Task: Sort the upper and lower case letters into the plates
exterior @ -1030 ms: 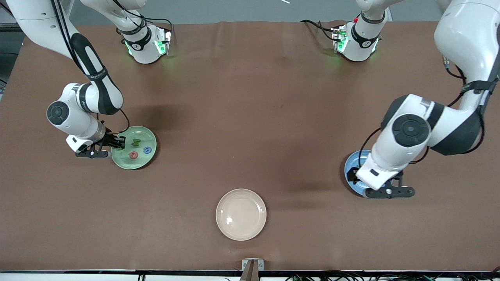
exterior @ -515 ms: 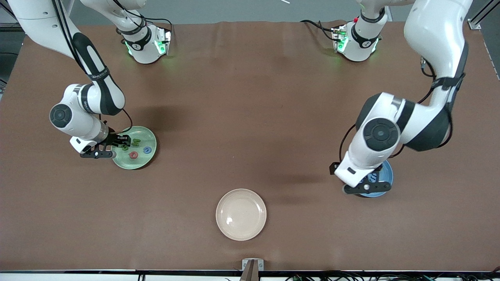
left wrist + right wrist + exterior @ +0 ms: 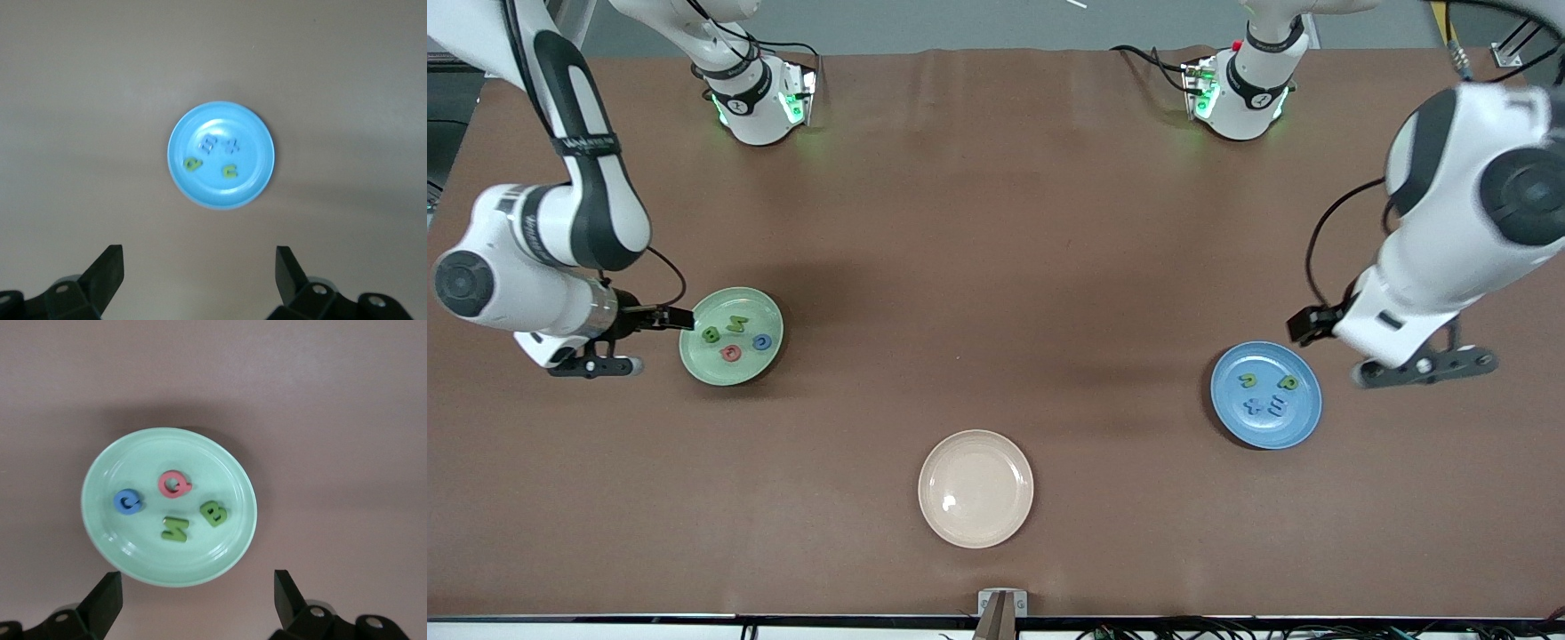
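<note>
Right gripper [image 3: 660, 317] hangs with fingers spread and nothing in them, just off the rim of the green plate [image 3: 769, 351] at the right arm's end of the table. Left gripper [image 3: 1303, 327] is the same deal, released and empty, up just beside the blue plate [image 3: 1307, 427] at the left arm's end.

Green plate holds four letters: a green B [image 3: 711, 335], a green Z or N, a pinkish Q [image 3: 731, 353] and a blue C [image 3: 761, 341], all capitals as far as the right wrist view shows. Blue plate has two green letters [image 3: 1249, 380] and two blue letters [image 3: 1279, 409], too small to read for sure.

So it looks like the sorting is basically finished, all eight letters sit in plates and none are loose on the table. Next move is probably just lifting both arms clear and parking them.

Only other thing around is the beige plate [image 3: 938, 524], bare, nearer the camera and between the two others. Nothing blocks either arm.
</note>
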`<action>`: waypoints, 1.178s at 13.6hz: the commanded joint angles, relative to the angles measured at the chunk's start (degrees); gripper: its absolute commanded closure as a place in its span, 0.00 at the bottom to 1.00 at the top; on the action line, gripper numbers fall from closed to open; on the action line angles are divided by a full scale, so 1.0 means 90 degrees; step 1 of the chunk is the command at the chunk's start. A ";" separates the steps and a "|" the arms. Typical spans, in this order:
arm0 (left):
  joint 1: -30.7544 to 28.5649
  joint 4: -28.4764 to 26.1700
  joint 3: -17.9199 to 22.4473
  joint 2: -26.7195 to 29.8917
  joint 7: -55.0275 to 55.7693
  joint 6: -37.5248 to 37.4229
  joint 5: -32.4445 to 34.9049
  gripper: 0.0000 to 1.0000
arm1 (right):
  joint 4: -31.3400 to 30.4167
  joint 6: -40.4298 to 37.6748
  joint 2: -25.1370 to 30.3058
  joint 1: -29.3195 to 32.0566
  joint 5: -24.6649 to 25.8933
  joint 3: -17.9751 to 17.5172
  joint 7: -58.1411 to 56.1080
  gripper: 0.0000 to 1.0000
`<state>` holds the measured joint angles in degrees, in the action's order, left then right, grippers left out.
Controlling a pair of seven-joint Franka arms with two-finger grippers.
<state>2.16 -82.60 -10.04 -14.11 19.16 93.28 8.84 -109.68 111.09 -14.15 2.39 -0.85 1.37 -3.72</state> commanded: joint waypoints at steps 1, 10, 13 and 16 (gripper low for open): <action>-0.0367 -0.0460 0.0051 0.0814 -0.0447 -0.0325 -0.0561 0.00 | 0.1175 -0.1419 0.0059 -0.0002 0.0104 0.0024 0.0199 0.00; -0.0553 -0.1399 0.0178 0.2193 -0.1279 -0.0599 -0.0777 0.00 | 0.2929 -0.2402 -0.0186 0.0125 0.0241 0.0053 0.0209 0.00; -0.0534 -0.1467 0.0129 0.2271 -0.1299 -0.0628 -0.0797 0.00 | 0.3017 -0.2402 -0.0186 0.0096 0.0154 0.0044 0.0267 0.00; -0.0524 -0.1584 0.0090 0.2437 -0.1426 -0.0677 -0.0875 0.00 | 0.3066 -0.2421 -0.0128 0.0125 0.0134 0.0053 0.0238 0.00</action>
<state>-2.52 -94.68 -9.19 5.20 8.02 87.73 2.16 -83.55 90.37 -15.31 2.99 0.27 2.26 -2.54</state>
